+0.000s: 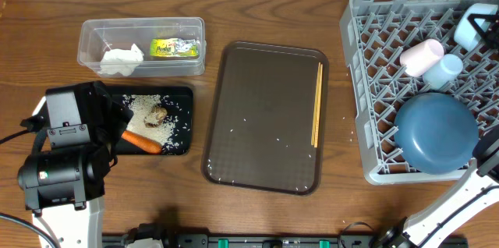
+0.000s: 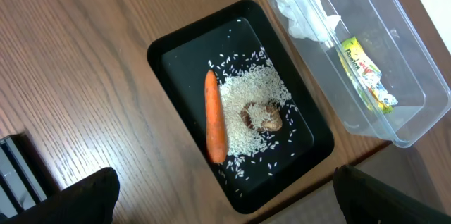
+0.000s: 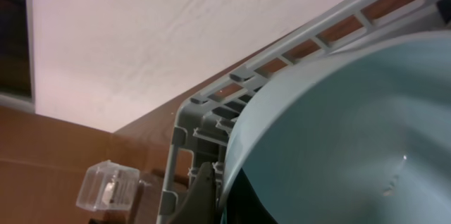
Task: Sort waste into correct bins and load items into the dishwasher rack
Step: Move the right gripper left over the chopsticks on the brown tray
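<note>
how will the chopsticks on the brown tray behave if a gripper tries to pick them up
The chopsticks look like thin, straight wood, so they are probably stiff and light. Lying flat by the right rim of the serving tray, they may be hard to get under and could roll. The pair might split if pinched off-centre.

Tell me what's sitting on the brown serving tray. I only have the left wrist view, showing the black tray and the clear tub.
Observer: The chopsticks lie along the right edge of the brown tray.
Operator: Is the bowl in the rack yet?
Observer: Yes, the blue bowl is in the grey rack, at the side nearest the robot.
Operator: And the cups?
Observer: The pink cup and the pale-blue cup are in the rack too, side by side behind the bowl.
</note>
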Controlling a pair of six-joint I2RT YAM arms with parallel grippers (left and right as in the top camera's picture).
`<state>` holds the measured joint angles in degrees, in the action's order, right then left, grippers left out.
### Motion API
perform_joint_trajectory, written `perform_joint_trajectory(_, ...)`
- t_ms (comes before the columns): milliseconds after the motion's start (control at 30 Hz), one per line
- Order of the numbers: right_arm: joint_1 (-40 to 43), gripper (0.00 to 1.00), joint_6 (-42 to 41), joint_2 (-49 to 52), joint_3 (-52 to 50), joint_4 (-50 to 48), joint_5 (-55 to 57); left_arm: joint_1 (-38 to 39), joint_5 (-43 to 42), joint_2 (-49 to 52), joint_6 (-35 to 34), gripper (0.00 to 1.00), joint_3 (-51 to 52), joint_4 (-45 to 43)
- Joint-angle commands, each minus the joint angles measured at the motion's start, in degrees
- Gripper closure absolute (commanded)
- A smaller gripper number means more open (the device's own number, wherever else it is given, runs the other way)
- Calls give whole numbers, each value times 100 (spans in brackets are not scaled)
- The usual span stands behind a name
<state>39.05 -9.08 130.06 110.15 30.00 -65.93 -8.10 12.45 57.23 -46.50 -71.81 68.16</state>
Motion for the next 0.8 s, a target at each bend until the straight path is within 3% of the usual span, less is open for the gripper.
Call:
perform_joint_trajectory(0, 109, 99, -232, 203, -35, -68, -269, -24, 109, 0, -11, 2, -20, 17)
perform_joint_trajectory(567, 610, 99, -570, 188, -33, -168, -525, -24, 109, 0, -11, 2, -20, 17)
perform_joint_trajectory(667, 662, 92, -597, 37, -33, 68, -144, -24, 109, 0, -11, 2, -20, 17)
perform_joint_trajectory(767, 686, 92, -621, -271, -33, 660, 883, -24, 109, 0, -11, 2, -20, 17)
